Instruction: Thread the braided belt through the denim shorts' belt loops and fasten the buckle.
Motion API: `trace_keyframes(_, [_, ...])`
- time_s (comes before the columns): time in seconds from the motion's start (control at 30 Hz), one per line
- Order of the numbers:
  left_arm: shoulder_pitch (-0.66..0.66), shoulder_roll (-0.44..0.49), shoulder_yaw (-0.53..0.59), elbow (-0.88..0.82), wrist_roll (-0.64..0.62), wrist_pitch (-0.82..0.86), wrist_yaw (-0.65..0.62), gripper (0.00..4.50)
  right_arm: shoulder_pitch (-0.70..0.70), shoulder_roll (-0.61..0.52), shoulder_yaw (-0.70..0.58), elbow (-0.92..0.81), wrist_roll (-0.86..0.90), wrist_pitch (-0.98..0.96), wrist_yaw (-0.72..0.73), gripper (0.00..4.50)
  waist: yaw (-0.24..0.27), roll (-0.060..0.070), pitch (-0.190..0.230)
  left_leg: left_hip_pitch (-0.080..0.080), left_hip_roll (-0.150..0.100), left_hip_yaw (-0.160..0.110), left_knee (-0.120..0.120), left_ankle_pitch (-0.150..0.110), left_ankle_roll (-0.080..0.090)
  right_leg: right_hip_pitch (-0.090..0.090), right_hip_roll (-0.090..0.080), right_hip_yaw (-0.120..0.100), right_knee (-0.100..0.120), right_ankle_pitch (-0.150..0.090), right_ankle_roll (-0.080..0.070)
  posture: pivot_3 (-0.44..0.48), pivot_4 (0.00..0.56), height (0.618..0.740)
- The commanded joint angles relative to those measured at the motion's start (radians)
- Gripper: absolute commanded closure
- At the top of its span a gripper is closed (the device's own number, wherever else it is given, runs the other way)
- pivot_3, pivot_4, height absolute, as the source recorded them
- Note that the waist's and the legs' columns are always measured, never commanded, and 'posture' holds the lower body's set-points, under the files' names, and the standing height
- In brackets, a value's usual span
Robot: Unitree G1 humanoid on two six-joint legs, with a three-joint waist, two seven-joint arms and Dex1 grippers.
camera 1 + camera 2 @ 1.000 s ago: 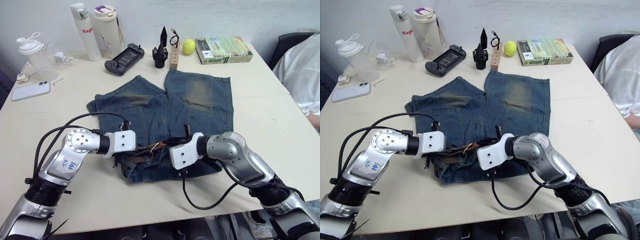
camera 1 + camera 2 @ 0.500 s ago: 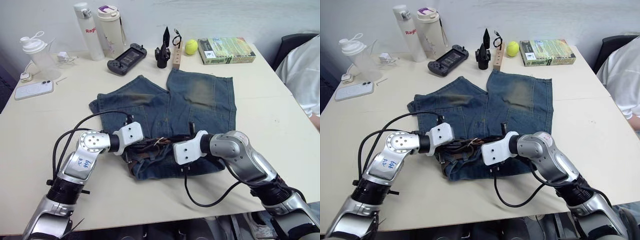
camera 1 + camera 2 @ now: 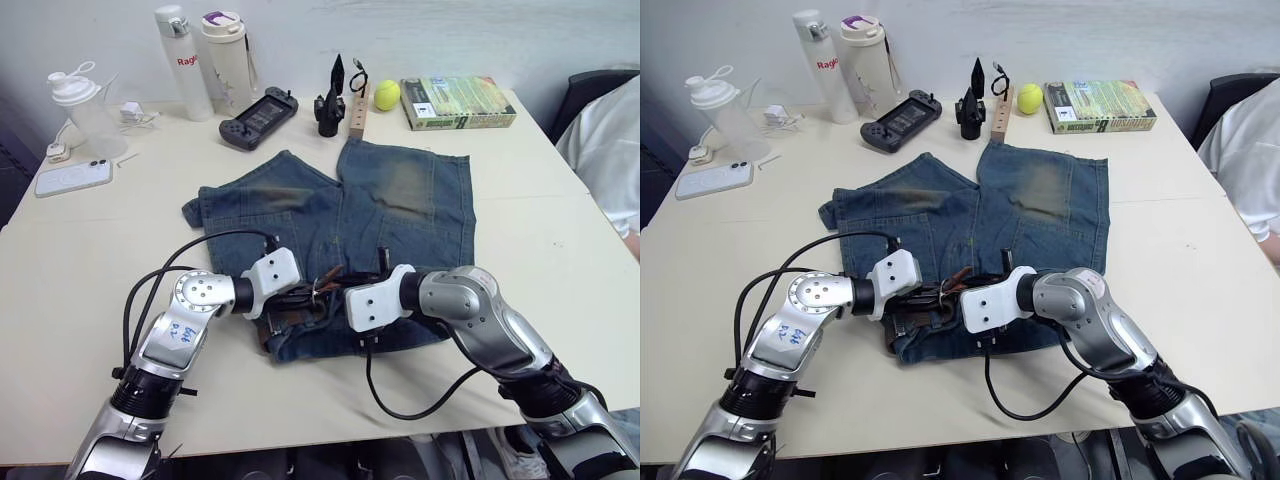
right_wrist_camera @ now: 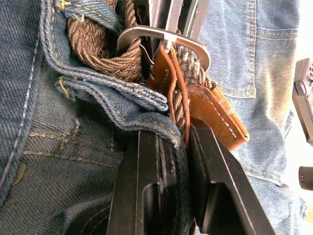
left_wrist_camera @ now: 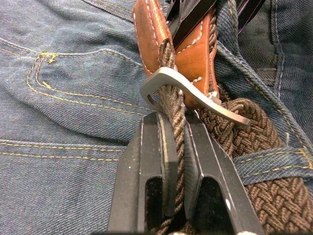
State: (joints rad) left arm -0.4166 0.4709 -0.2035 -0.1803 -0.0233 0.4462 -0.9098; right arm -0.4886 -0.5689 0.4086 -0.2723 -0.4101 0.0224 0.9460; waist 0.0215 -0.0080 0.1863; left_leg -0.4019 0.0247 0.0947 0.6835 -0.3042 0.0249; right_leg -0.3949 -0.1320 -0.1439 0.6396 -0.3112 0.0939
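The denim shorts (image 3: 400, 190) lie flat on the table, waistband toward me. The braided belt (image 5: 254, 132) is bunched at the waistband, and part of it runs under a belt loop (image 5: 266, 160). My left gripper (image 5: 176, 122) is shut on the edge-on brown strap just below the silver buckle (image 5: 195, 95). My right gripper (image 4: 176, 134) is shut on the belt's tan leather end (image 4: 215, 115) together with a fold of waistband, close under the buckle (image 4: 161, 34). Both grippers meet at the waistband's middle (image 3: 322, 297).
Along the far edge of the table (image 3: 100, 250) stand two bottles (image 3: 227, 55), a shaker (image 3: 80, 105), a phone (image 3: 72, 178), a game controller (image 3: 260, 104), a black stand (image 3: 330, 95), a yellow ball (image 3: 387, 95) and a book (image 3: 458, 100). A person's white sleeve (image 3: 605, 140) is at the right.
The head camera has shifted. My left gripper has moved right along the waistband, closer to the right gripper. The right gripper has stayed at the buckle.
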Motion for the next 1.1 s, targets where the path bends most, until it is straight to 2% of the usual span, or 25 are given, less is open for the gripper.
trace_keyframes(0.03, [-0.025, -0.063, -0.053, -0.043, -0.071, 0.000, -0.023, 4.32, 0.012, 0.043, 0.048, -0.095, 0.036, -0.019, 0.013, 4.41, 0.001, 0.000, 0.000, 0.000, 0.000, 0.000, 0.000, 0.000, 0.000, 0.000, 0.000, 0.000, 0.000, 0.000, 0.000, 0.000, 0.150, 0.717])
trace_keyframes(0.17, [-0.012, -0.069, -0.051, -0.049, -0.079, 0.030, -0.022, 4.32, 0.036, 0.044, 0.044, -0.125, 0.046, 0.060, 0.041, 4.41, 0.002, 0.000, 0.000, 0.000, 0.000, 0.000, 0.000, 0.000, 0.000, 0.000, 0.000, 0.000, 0.000, 0.000, 0.000, 0.000, 0.150, 0.717])
trace_keyframes(0.23, [-0.007, -0.074, -0.053, -0.047, -0.083, 0.048, -0.022, 4.32, 0.069, 0.054, 0.023, -0.161, 0.062, 0.166, 0.053, 4.41, 0.003, 0.000, 0.000, 0.000, 0.000, 0.000, 0.000, 0.000, 0.000, 0.000, 0.000, 0.000, 0.000, 0.000, 0.000, 0.000, 0.150, 0.717])
trace_keyframes(0.3, [-0.005, -0.082, -0.053, -0.043, -0.091, 0.063, -0.024, 4.32, 0.101, 0.069, -0.005, -0.206, 0.078, 0.279, 0.057, 3.39, 0.004, 0.000, 0.000, 0.000, 0.000, -0.001, 0.000, 0.000, 0.000, 0.001, 0.000, 0.000, 0.000, 0.000, 0.000, 0.000, 0.150, 0.717])
trace_keyframes(0.53, [0.021, -0.085, -0.070, -0.038, -0.095, 0.061, -0.029, 4.32, 0.161, 0.059, -0.092, -0.411, 0.191, 0.632, 0.119, 0.26, 0.003, 0.000, 0.000, 0.000, 0.000, -0.001, 0.000, 0.000, 0.001, 0.001, 0.000, 0.000, 0.000, 0.000, 0.000, 0.000, 0.150, 0.717])
trace_keyframes(0.57, [0.025, -0.084, -0.071, -0.039, -0.097, 0.061, -0.030, 4.32, 0.162, 0.052, -0.106, -0.432, 0.204, 0.665, 0.121, 0.02, 0.004, 0.000, 0.000, 0.000, 0.000, -0.001, 0.000, 0.000, 0.001, 0.001, 0.000, 0.000, 0.000, 0.000, 0.000, 0.000, 0.150, 0.717])
trace_keyframes(0.83, [0.029, -0.079, -0.084, -0.034, -0.100, 0.049, -0.021, 4.32, 0.080, -0.003, -0.302, -0.542, 0.407, 0.951, 0.127, 0.02, 0.004, 0.000, 0.000, 0.000, -0.001, -0.002, 0.000, -0.001, 0.002, 0.001, -0.001, 0.002, -0.002, 0.000, 0.000, 0.000, 0.150, 0.717])
trace_keyframes(0.93, [0.028, -0.076, -0.088, -0.033, -0.102, 0.047, -0.019, 4.32, 0.027, -0.032, -0.339, -0.510, 0.449, 0.948, 0.102, 0.02, 0.004, 0.000, 0.000, 0.000, -0.001, -0.003, 0.000, -0.001, 0.002, 0.002, -0.001, 0.006, -0.002, 0.000, 0.000, 0.000, 0.150, 0.717])
trace_keyframes(1.1, [0.027, -0.074, -0.092, -0.032, -0.099, 0.043, -0.016, 4.32, -0.006, -0.120, -0.227, -0.412, 0.399, 0.737, 0.062, 0.02, 0.003, 0.000, 0.000, 0.000, -0.002, -0.002, 0.000, -0.001, 0.002, 0.002, -0.002, 0.007, -0.002, 0.000, 0.000, 0.000, 0.150, 0.717])
